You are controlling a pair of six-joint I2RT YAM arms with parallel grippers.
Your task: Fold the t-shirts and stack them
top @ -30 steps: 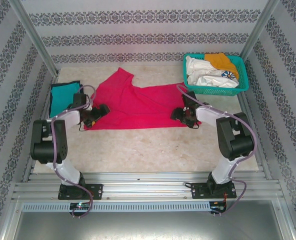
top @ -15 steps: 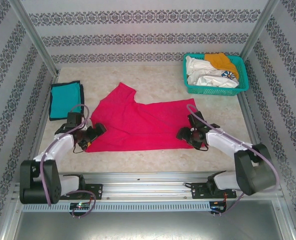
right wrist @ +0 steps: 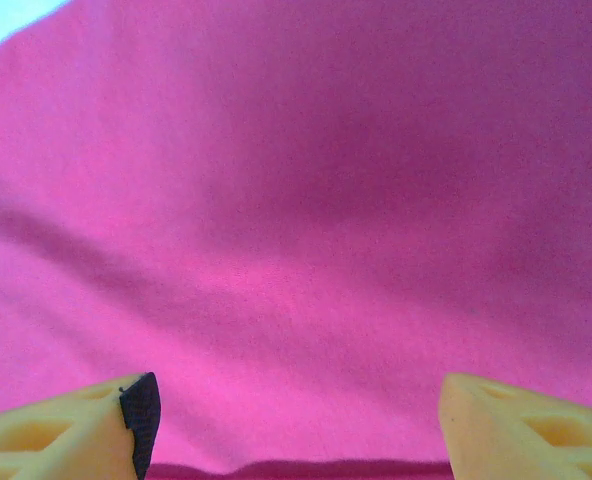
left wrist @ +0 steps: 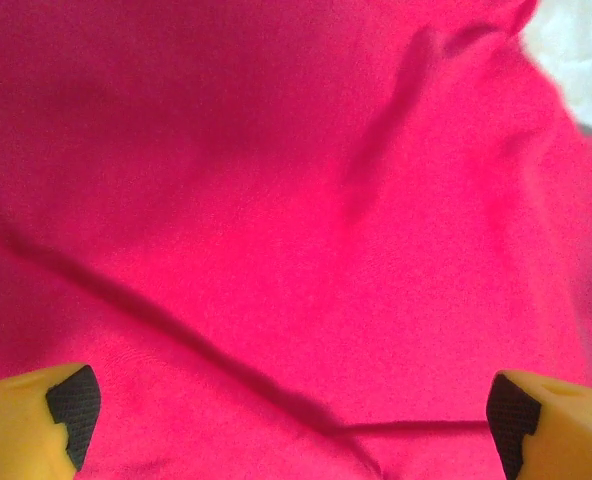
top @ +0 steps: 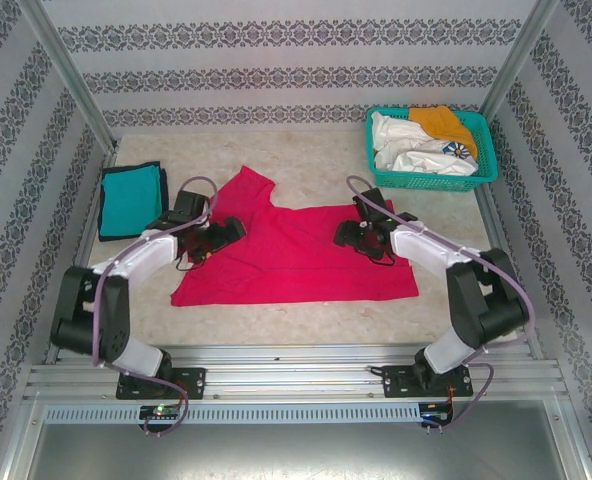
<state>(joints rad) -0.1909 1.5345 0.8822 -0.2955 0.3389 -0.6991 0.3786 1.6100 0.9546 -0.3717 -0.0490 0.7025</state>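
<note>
Pink-red t-shirt (top: 296, 265) flat — under both wide-parted jaws.

This is a lab robot cell dressed to look homely. Bare aluminium posts (top: 68, 75) and a slotted rail (top: 296, 372) frame a pale stone-patterned table (top: 306, 320), and striped floral wallpaper (top: 296, 40) (grey bands on white) covers three sides.

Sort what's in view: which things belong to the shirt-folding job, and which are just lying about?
Job: pink shirt, spread out; teal shirt, folded; white shirts and orange shirt, crumpled.
Lying about: basket holding the crumpled ones; table.
</note>
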